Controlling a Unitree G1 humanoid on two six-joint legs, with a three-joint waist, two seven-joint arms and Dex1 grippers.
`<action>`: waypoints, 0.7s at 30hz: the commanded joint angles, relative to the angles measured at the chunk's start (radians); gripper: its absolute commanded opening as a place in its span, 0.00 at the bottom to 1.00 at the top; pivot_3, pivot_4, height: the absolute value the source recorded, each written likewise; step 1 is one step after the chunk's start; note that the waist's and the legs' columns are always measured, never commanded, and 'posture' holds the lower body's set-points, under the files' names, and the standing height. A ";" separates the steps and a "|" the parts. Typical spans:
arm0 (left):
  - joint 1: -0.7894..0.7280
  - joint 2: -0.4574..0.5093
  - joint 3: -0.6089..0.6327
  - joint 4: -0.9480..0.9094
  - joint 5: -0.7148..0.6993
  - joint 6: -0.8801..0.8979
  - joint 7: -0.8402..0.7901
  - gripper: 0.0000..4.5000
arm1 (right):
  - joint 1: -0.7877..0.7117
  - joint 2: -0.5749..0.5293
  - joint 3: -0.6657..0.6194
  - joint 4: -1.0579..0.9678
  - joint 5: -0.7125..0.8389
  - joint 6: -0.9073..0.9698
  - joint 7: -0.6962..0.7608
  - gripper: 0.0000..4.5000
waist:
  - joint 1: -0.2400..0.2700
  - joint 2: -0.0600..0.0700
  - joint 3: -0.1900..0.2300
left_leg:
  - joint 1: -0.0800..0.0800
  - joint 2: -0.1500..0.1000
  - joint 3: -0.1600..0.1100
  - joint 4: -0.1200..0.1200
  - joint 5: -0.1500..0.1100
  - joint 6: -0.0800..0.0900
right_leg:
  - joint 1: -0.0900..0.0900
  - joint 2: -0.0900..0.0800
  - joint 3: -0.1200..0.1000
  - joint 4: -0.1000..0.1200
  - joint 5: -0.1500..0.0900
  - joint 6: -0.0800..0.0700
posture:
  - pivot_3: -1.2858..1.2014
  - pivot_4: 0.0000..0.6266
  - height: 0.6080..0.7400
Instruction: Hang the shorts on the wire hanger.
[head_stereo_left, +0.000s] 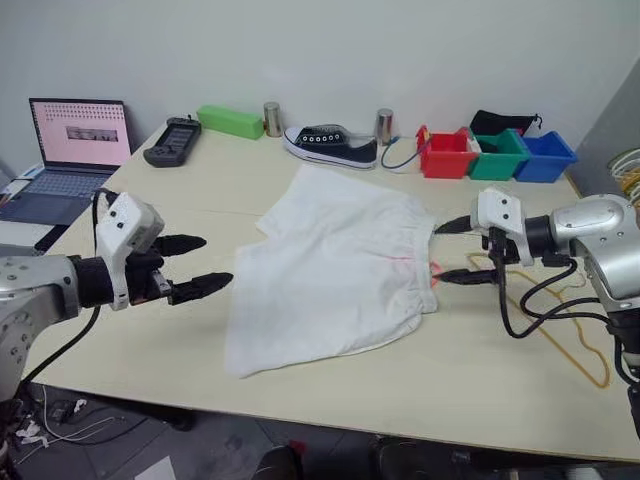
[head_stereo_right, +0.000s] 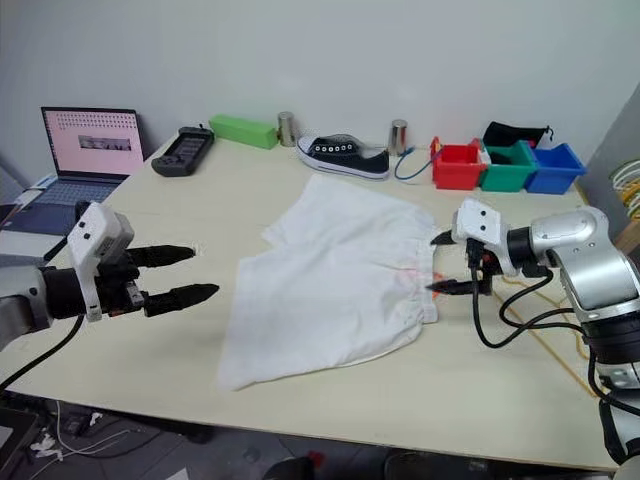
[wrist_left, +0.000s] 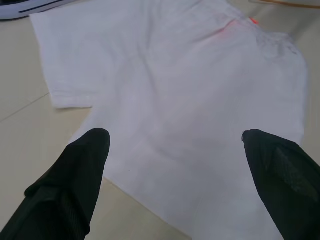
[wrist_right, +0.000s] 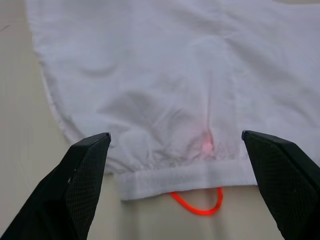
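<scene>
The white shorts (head_stereo_left: 335, 270) lie flat in the middle of the table, their gathered waistband toward the right. My right gripper (head_stereo_left: 437, 254) hovers open just off that waistband, and its wrist view has the orange-red drawstring (wrist_right: 197, 205) looping out between the fingers. On the other side of the shorts (wrist_left: 190, 100), my left gripper (head_stereo_left: 218, 260) is open above the table and points at the leg hems. The thin yellow-gold wire hanger (head_stereo_left: 570, 345) lies flat on the table under my right arm, partly hidden by its cables.
Along the far edge stand a laptop (head_stereo_left: 75, 150), a black controller (head_stereo_left: 172, 140), a green box (head_stereo_left: 230, 121), two metal cylinders (head_stereo_left: 272, 118), a black shoe (head_stereo_left: 330, 145) and red, green and blue bins (head_stereo_left: 498, 155). Bunched hangers (head_stereo_left: 628, 165) show at the right edge.
</scene>
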 joint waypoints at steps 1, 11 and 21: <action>-0.031 0.011 -0.003 0.019 0.028 -0.037 -0.001 1.00 | -0.034 -0.001 -0.004 0.031 -0.016 -0.067 0.026 0.99 | -0.002 0.000 0.000 | 0.000 0.000 0.000 0.000 0.000 0.000 | 0.000 0.000 0.000 0.000 0.000 0.000 | 0.46 0.02 1.00; 0.016 0.002 -0.036 -0.053 0.020 -0.043 -0.032 1.00 | -0.004 0.010 0.008 0.047 -0.049 -0.141 0.038 0.99 | -0.005 0.000 0.000 | 0.000 0.001 -0.001 0.004 0.000 0.000 | 0.001 0.000 -0.002 0.002 0.001 0.001 | 0.46 0.03 1.00; 0.167 -0.131 -0.248 -0.216 0.135 -0.164 0.033 1.00 | 0.023 0.109 0.130 0.200 -0.213 -0.473 -0.015 0.99 | -0.017 0.001 -0.001 | 0.001 0.009 0.000 0.005 0.001 0.000 | 0.003 0.002 -0.002 0.004 0.001 0.001 | 0.46 0.04 1.00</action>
